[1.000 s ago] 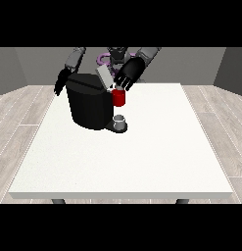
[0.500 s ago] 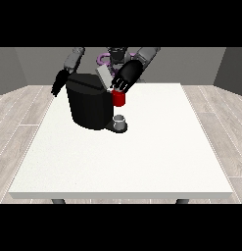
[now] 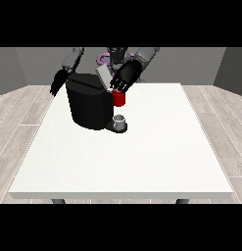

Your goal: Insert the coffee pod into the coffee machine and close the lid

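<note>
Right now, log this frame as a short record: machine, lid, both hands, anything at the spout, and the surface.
machine: black coffee machine on the far left part of the table
lid: grey lid tilted up, not closed
hand at view's right: hand over the machine's top, beside the lid
hand at view's left: hand behind the machine's left edge, hanging down
at spout: red thing at the machine, with a grey thing on the base below it
pod: cannot be told
surface: white table

Black coffee machine (image 3: 90,105), white table (image 3: 142,157).
</note>
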